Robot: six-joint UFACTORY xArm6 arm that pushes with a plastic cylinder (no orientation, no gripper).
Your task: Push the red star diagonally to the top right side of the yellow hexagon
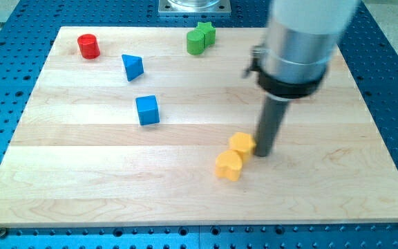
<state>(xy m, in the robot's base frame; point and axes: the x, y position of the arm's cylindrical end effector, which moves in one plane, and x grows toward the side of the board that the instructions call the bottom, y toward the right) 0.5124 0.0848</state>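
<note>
The red block (88, 46), a small glossy plastic piece, is sitting near the top left corner of the pale wooden bench (81, 187). It is the only red piece showing, and from here it is looking like a short round drum with a flat top, not a clear star. It is standing upright on one flat face, so its long axis is running straight up from the bench, and I cannot tell any direction in which it is pointing. Far off, right of centre, my tip (264, 153) is pressing against the right side of the upper yellow block (241, 144), which is looking roughly six-sided. The lower yellow block (229, 165) is touching that one from the lower left; its shape is unclear. My arm is ending in a plain dark rod (271, 124), so no fingers are showing. A blue wedge (133, 66) and a blue cube (147, 110) are lying between the red block and the yellow pair. Two green blocks (200, 36) are huddling together at the top edge.
</note>
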